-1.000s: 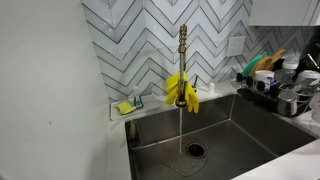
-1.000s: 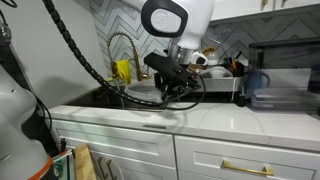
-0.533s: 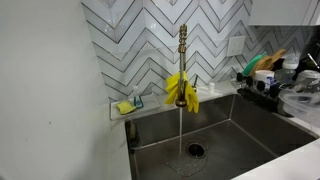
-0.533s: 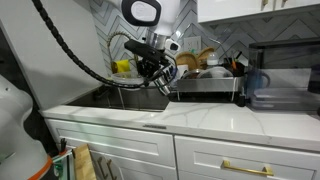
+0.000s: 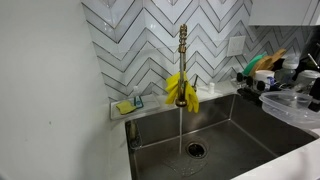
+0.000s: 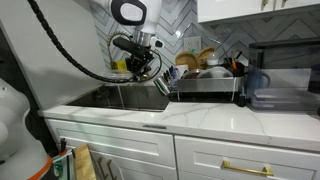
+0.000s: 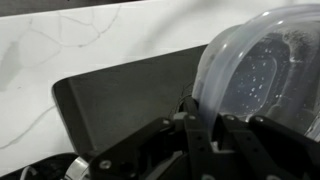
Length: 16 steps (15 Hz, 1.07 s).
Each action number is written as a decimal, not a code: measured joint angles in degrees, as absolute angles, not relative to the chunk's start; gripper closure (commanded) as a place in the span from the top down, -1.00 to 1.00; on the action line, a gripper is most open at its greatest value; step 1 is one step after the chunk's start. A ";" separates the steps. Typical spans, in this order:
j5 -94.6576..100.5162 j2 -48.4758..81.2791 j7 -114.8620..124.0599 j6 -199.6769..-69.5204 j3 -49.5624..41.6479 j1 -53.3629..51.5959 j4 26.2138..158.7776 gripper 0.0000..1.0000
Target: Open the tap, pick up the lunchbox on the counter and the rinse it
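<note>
My pincer (image 7: 198, 118) clenched on the lunchbox (image 7: 262, 72) rim (upper right of frame), above the sink (image 7: 110, 100), tap (image 5: 182, 50) running at centre

Tap (image 5: 182, 60) stands dead centre against the back wall, rubber gloves (image 5: 182, 90) draped on its lower part, sink (image 5: 230, 135) spread below. Sponge (image 5: 125, 106) sits on the ledge left of the tap, dish rack (image 5: 262, 84) off to the right. Lunchbox (image 5: 292, 103) hangs at the right edge, above the sink, before the rack. In the wrist view it fills the upper right, rim pinched in the hand (image 7: 200, 115), bench (image 7: 60, 40) across the upper left.
</note>
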State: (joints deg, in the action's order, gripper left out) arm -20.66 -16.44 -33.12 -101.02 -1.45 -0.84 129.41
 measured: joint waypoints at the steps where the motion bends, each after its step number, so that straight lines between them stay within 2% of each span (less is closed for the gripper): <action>1: -20.66 -16.44 -33.12 -101.02 -1.53 -0.81 129.42 -0.86; 2: -20.66 -16.44 -33.12 -101.02 -1.60 -0.80 129.43 -0.96; 8: -21.46 -16.11 -33.05 -101.06 -0.74 -2.79 129.99 -0.96; 16: -26.46 -15.83 -21.80 -110.49 8.58 -11.55 134.83 -0.96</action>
